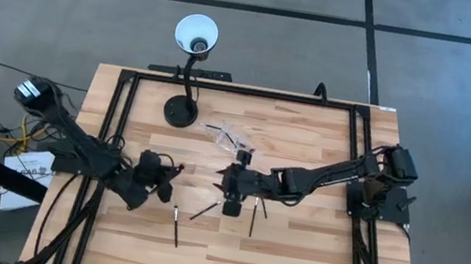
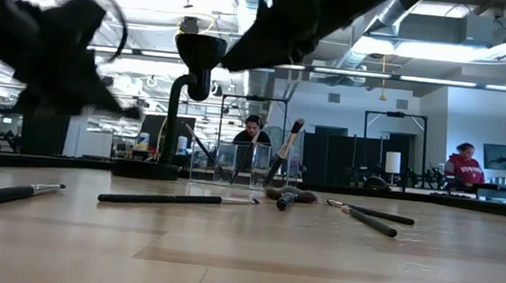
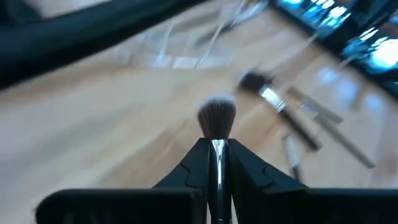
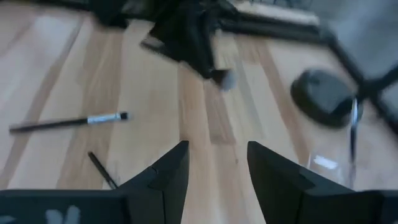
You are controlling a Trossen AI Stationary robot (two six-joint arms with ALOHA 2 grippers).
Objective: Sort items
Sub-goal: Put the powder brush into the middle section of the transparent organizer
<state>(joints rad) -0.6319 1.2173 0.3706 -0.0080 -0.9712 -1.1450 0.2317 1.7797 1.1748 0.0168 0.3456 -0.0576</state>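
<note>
A wooden bench [image 1: 292,255] seen from above carries a black gooseneck lamp [image 1: 183,105] with a white shade near its far edge. Just beside the lamp base lies a small clear plastic box holding brushes. The left gripper [image 3: 217,152] is lifted off the bench, to the lamp's near left, its jaws pinched on the silvery ferrule of a fluffy round-headed makeup brush [image 3: 217,118]. The right gripper [image 4: 216,163] hovers over the middle of the bench, on the near side of the box, jaws partly open and holding nothing. Several slim dark-handled makeup brushes [image 1: 175,224] lie scattered on the wood nearer than the lamp, around and below both grippers.
</note>
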